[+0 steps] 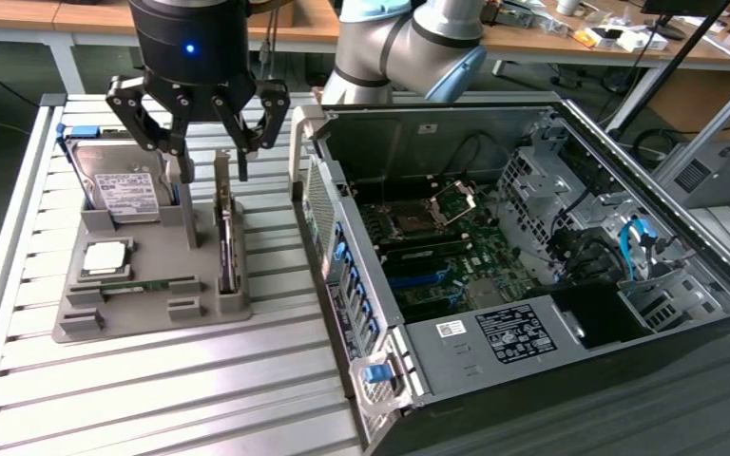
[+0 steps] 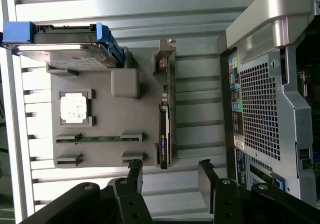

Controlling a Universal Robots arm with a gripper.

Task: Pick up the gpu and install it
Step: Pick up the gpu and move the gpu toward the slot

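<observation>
While upright, gpu [image 1: 225,237] beneath open jaws.

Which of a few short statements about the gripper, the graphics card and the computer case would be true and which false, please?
1. The gripper is open. True.
2. The graphics card is clamped in the gripper. False: it stands on edge in the grey holder, with the gripper above it.
3. The computer case lies open at the exterior view's right. True.
4. The hard drive sits inside the case. False: it rests in the holder, near the graphics card.
</observation>
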